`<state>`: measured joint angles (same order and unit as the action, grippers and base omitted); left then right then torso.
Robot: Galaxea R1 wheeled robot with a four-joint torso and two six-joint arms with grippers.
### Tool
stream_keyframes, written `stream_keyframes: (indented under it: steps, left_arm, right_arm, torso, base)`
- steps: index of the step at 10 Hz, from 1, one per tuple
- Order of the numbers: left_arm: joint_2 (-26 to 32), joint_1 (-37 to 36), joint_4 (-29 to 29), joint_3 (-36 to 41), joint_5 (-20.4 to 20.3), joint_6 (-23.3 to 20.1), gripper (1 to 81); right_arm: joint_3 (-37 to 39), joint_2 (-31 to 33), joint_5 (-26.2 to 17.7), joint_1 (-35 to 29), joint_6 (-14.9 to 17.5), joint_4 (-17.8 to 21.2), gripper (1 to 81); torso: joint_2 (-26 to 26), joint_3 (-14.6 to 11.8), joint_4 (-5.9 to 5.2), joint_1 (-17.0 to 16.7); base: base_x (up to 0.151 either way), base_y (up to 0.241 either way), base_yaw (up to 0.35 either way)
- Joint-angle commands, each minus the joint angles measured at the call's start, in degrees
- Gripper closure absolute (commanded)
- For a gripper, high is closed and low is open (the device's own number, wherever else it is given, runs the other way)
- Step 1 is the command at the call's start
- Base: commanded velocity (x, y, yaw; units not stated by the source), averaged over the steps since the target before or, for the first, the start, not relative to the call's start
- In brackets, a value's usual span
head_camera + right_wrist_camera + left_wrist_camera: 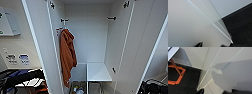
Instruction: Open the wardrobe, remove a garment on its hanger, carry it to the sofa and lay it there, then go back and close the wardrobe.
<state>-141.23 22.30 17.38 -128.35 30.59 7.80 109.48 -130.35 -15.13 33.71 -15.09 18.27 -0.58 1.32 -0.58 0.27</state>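
Note:
The white wardrobe [87,37] stands right in front of me with both doors swung wide. A rust-orange hooded robe [67,55] hangs from a short peg on the left inside wall; the peg on the right wall is bare. Low down inside is a white shelf [98,72] with a divider. In the left wrist view my left gripper [216,92] is close to a white door panel [228,72], its dark fingertips [201,91] set apart with nothing between them. My right gripper [215,45] is likewise close to a white panel [186,25], fingers apart and empty.
The open left door [40,40] and right door [146,42] flank me closely. Dark carpet [186,83] lies below. An orange frame [179,73] with a white top stands by the left door. Small items [77,89] sit on the wardrobe floor.

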Motion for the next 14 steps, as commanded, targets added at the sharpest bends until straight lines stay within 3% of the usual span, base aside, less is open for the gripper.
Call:
stream_keyframes:
  steps: [1,5,9,14]
  left_arm:
    - [-10.21,-4.15,5.82,6.44,2.91,-0.07,1.0]
    - [-12.59,0.77,5.56,6.45,1.14,-0.59,1.0]
    - [-9.35,12.27,4.59,6.27,-3.59,-3.39,1.0]
    - [-9.6,32.92,4.59,6.01,-16.92,-11.57,1.0]
  right_arm:
    - [-7.37,-9.58,1.68,0.43,1.03,3.26,1.0]
    - [-3.5,-14.7,3.09,5.8,1.21,2.91,1.0]
    - [6.51,-18.03,3.0,13.17,1.21,-3.49,1.0]
    - [23.01,-27.6,2.56,25.13,1.21,-14.38,1.0]
  torso:
    - [0.0,0.0,0.0,0.0]
    - [0.02,0.02,0.0,0.05]
    - [0.05,0.05,0.0,0.05]
    - [0.05,0.05,0.0,0.05]
  base:
    - [0.0,0.0,0.0]
    - [0.0,0.0,0.0]
    - [0.0,0.0,0.0]
    - [0.0,0.0,0.0]
